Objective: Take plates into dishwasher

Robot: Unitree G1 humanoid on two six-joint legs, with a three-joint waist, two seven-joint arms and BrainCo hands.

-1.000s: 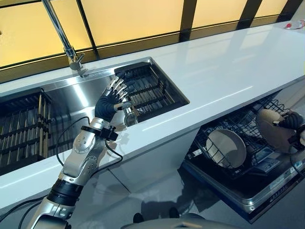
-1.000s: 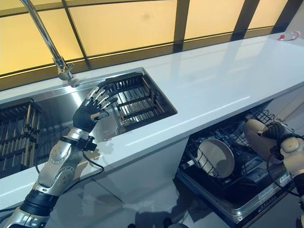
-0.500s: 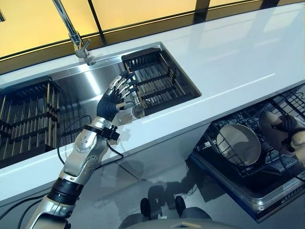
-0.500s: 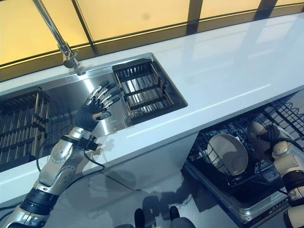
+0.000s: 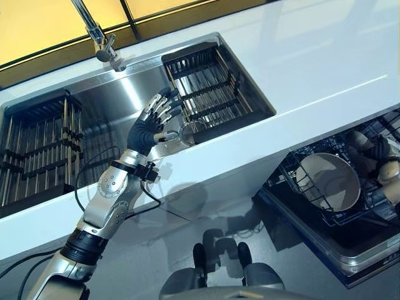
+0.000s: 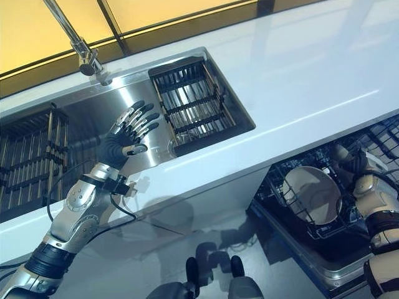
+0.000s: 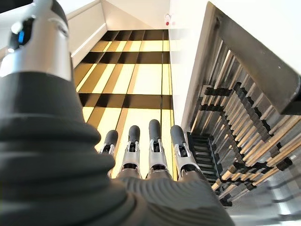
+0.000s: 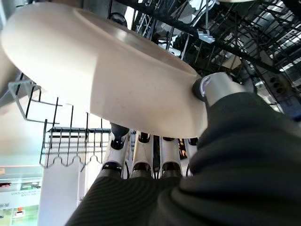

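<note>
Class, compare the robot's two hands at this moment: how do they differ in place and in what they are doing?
The left hand is raised over the sink with straight, spread fingers, holding nothing. The right hand is down at the dishwasher rack, gripping a cream plate between fingers and thumb. Both have silver, dark-tipped fingers.

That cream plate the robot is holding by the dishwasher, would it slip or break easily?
Probably rigid: the plate keeps its shape in the right hand. Its glossy surface looks slippery, so the grip may slide. It seems ceramic, so likely chips against the rack.
</note>
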